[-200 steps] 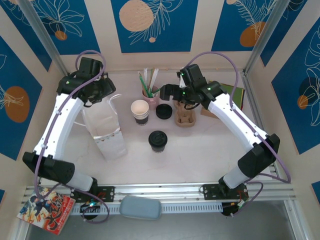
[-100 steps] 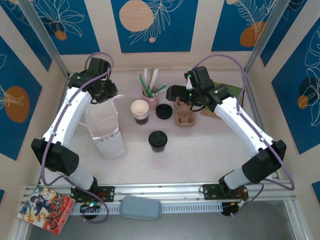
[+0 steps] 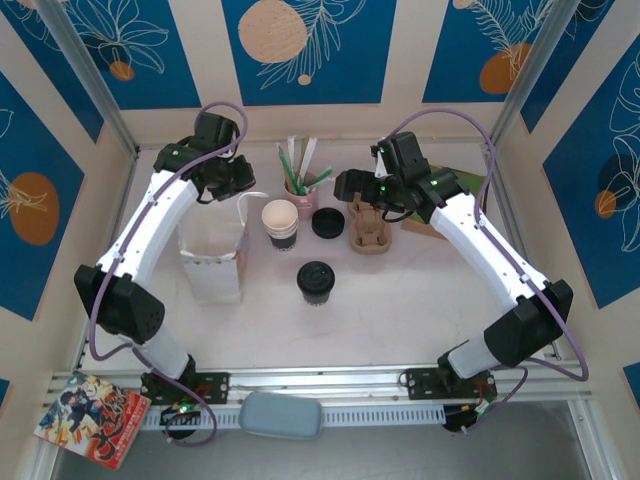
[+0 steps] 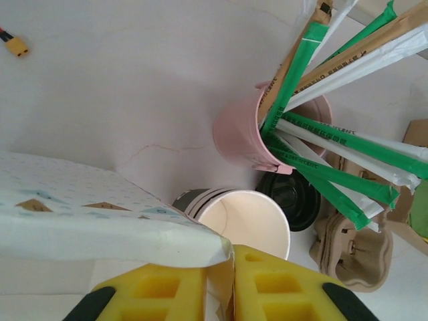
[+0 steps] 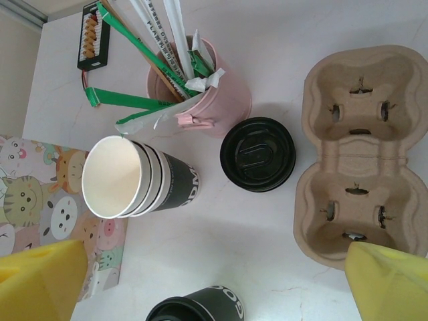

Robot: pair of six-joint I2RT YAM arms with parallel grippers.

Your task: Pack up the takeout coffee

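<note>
Nearest me, the coffee [image 3: 316, 281] stands lidded and untouched about the middle of the tabletop, with nothing holding it. Just to its left is the white paper bag [image 3: 212, 262], and that is where things have moved. A second ago it lay slanted toward the left edge with the left gripper [image 3: 240, 180] apart above it. Now those yellow pads [image 4: 167, 294] are pressed together on the bag's far rim, and the bag has been drawn round to sit squarer and closer to the cups. I'd take that as the bag being steadied for loading, though the coffee is not packed yet. Behind the coffee sit the stack of open cups [image 3: 280, 222], the loose lid [image 3: 328, 222] and the cardboard carrier [image 3: 369, 232]. The right gripper [image 3: 347, 186] hangs over them with its fingers wide apart, holding nothing. The pink pot of straws [image 3: 300, 187] is beside it, toward the far edge.
</note>
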